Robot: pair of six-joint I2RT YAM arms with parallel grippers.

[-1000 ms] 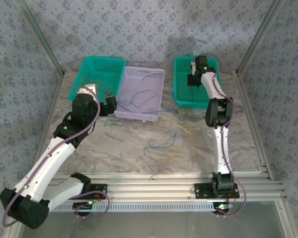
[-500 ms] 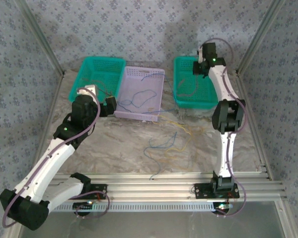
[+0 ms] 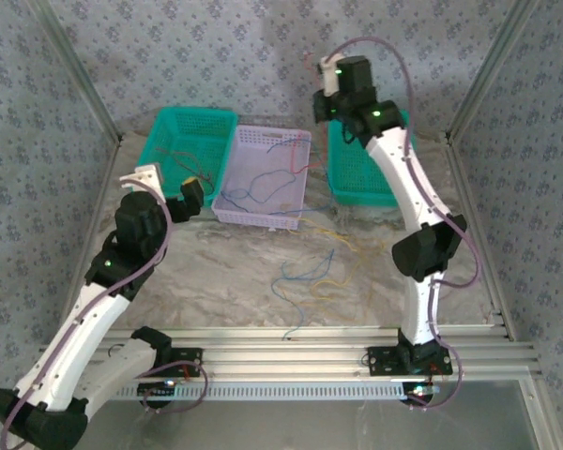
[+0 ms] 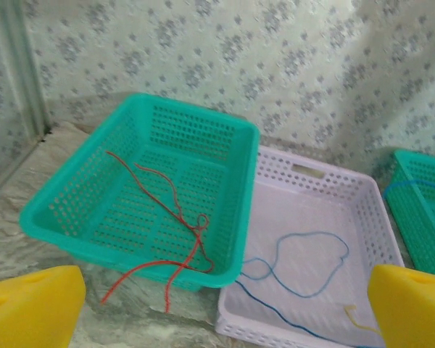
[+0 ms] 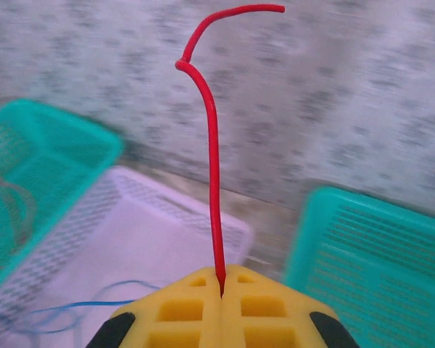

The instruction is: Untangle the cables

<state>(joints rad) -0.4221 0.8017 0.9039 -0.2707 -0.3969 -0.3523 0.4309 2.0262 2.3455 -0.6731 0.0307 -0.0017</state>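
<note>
Cables (image 3: 311,274) lie in a loose heap on the table (image 3: 206,272) — blue, yellow and orange ones, crossing over each other, near the front of the baskets.

Three baskets sit in a row at the back. The left green basket (image 4: 72,217) has a red cable (image 4: 175,206) in it. The ends of that cable hang out over the near rim and onto the table. The lilac basket (image 4: 315,170) is in the middle, touching the left green one. A blue cable (image 4: 313,239) makes a loop on its floor, and a short yellow cable (image 4: 357,317) lies by its near rim. The right green basket (image 3: 349,187) stands a little apart from the lilac one.

The left gripper (image 4: 221,308) is well above the table, just in front of the spot where the left green basket meets the lilac one. Its two yellow fingers (image 4: 32,308) are far apart, and nothing is between them.

The right gripper (image 5: 222,279) is up high near the back wall, above the gap between the lilac basket and the right green basket. Its fingers are pressed tight together on a second red cable (image 5: 212,145). This one sticks straight up out of the pinch — it has a small kink near the top and then bends off to the right
</note>
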